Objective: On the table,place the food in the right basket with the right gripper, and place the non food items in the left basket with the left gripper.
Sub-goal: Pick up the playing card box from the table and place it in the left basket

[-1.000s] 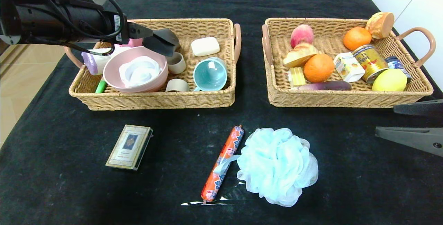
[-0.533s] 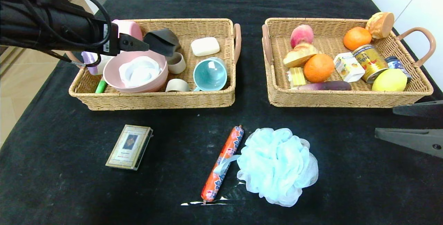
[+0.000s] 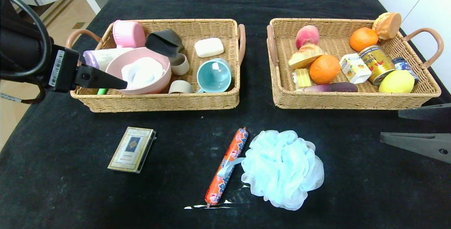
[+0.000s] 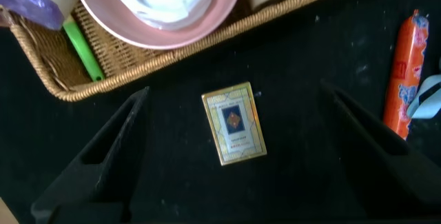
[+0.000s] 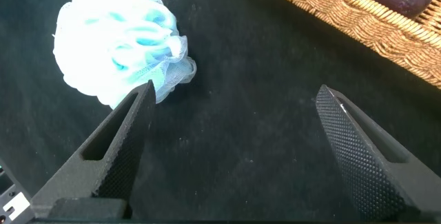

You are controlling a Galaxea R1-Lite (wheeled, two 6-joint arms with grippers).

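The gold-edged card box [image 3: 131, 149] lies on the black table [image 3: 70, 193] in front of the left basket [image 3: 158, 103]. My left gripper [image 3: 119, 84] is open and empty over that basket's front left corner; in the left wrist view [image 4: 234, 92] the card box [image 4: 234, 123] lies below, between the fingers. The sausage stick [image 3: 227, 165] and blue pouf [image 3: 282, 169] lie side by side at mid-front. The soap [image 3: 209, 47] and black pouch [image 3: 164, 42] lie in the left basket. The white carton [image 3: 354, 67] lies in the right basket [image 3: 352, 103]. My right gripper [image 3: 391, 123] is open and empty, right of the pouf [image 5: 117, 38].
The left basket also holds a pink bowl [image 3: 139, 71], a teal cup [image 3: 214, 75], small beige cups and a bottle. The right basket holds oranges, a peach, bread, cans and a lemon [image 3: 396, 81]. The pouf's ribbon lies across the sausage.
My left arm has drawn back to the left and toward the front, away from the black pouch, which stays in the left basket. The right arm has barely moved.
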